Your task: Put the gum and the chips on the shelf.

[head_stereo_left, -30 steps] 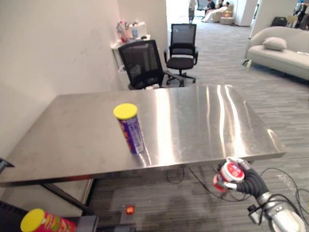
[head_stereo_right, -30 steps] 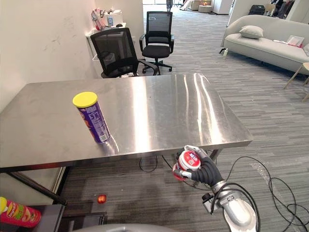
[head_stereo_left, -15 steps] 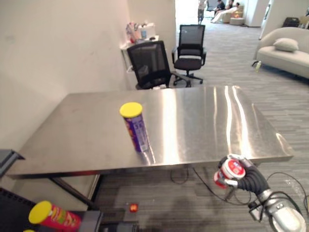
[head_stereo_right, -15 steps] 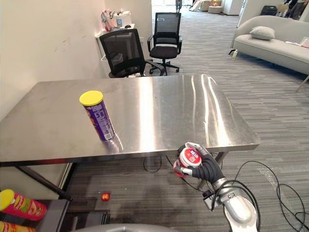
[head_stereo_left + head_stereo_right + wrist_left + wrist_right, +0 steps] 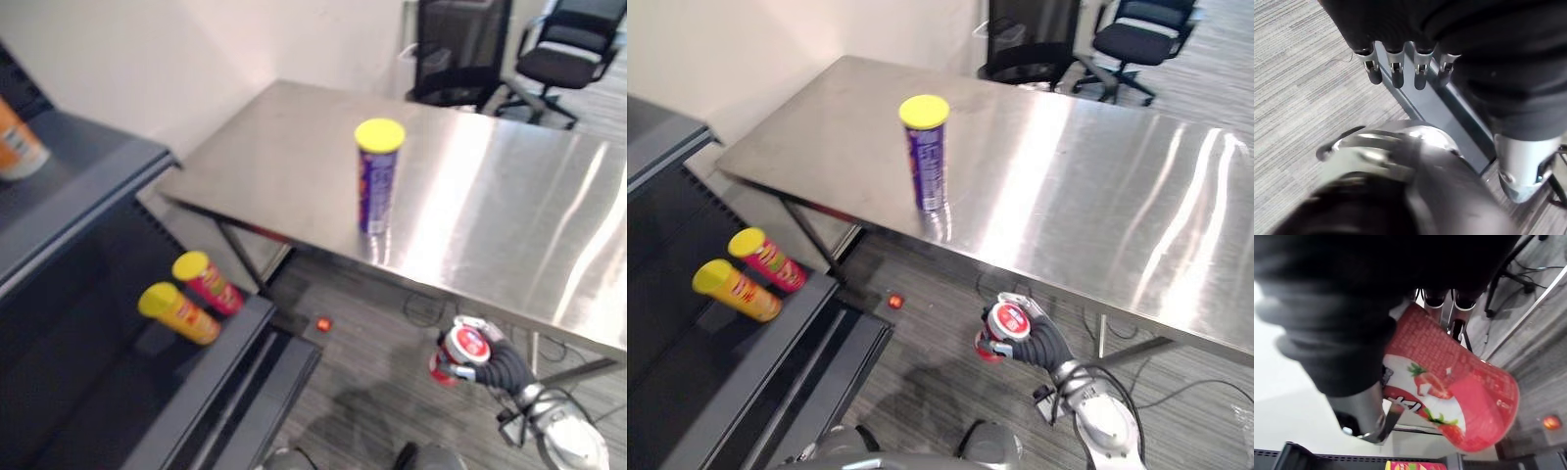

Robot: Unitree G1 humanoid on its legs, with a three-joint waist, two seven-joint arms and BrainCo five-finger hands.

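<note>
- Gripping the gum (image 5: 1449,382), a red tub with a strawberry picture, the right hand (image 5: 495,364) has its fingers and thumb curled round the tub's body. The lid end sticks out past them. That looks like a carrying hold, meant to take the tub across to the shelf.
- The gum rides in that hand over the carpet, lower than the table's near edge and clear of it. It is well apart from the shelf, so it has yet to be placed.
- The chips can (image 5: 378,176), purple with a yellow lid, stands upright on the steel table (image 5: 509,225), close to the near edge. No hand is near it, and it probably waits its turn.
- The dark shelf (image 5: 257,338) stands to the robot's left, past the table's left corner. Two yellow-lidded cans, one red (image 5: 208,283) and one orange (image 5: 179,312), stand upright just beside each other near its front edge. There is free board beside them for the gum.
- The left hand (image 5: 1395,73) hangs over the floor, fingers straight and empty.
</note>
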